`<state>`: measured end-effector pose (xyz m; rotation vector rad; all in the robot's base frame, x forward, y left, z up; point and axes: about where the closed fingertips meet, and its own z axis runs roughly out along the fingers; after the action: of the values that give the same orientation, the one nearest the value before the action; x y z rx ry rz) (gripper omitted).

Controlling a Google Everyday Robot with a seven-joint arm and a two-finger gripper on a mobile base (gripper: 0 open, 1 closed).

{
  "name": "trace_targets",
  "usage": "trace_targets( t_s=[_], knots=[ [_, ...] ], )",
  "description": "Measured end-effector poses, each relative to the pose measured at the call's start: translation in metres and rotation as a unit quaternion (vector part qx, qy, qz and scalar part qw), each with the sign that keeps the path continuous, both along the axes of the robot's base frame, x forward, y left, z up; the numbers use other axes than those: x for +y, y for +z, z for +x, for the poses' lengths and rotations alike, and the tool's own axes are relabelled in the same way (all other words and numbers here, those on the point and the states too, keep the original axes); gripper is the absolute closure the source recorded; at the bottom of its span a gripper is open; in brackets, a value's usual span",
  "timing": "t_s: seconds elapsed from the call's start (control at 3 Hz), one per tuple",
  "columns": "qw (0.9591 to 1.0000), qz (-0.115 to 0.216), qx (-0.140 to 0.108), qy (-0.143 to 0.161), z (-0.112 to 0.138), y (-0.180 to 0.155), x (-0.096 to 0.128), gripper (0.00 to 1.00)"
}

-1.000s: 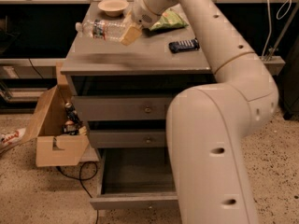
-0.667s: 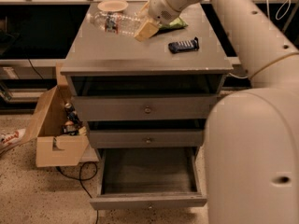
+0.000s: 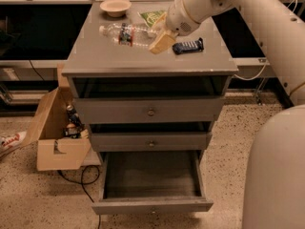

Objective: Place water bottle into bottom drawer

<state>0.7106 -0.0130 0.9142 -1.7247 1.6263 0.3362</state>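
The water bottle, clear with a white cap and a dark label band, is held on its side over the back middle of the grey cabinet top, cap pointing left. My gripper reaches in from the upper right, and its tan fingers are shut on the bottle's right end. The bottle hangs above the top. The bottom drawer is pulled open at the foot of the cabinet, with its shallow tray showing empty. The two drawers above it are closed.
A tan bowl stands at the back of the top, with a green chip bag right of it. A dark flat object lies right of the gripper. An open cardboard box and a cable are on the floor left of the cabinet.
The gripper and the bottle have moved together a short way to the right. The view has not shifted.
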Motion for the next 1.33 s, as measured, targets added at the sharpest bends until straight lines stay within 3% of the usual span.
trace_targets(
  t_s=[0.33, 0.67, 1.33],
  knots=[
    [0.9999, -0.011, 0.004, 0.002, -0.002, -0.008, -0.002, 1.0],
    [0.9997, -0.023, 0.002, -0.012, -0.013, -0.019, -0.022, 1.0],
    [0.995, -0.068, 0.057, -0.047, -0.07, -0.105, -0.087, 1.0]
  ],
)
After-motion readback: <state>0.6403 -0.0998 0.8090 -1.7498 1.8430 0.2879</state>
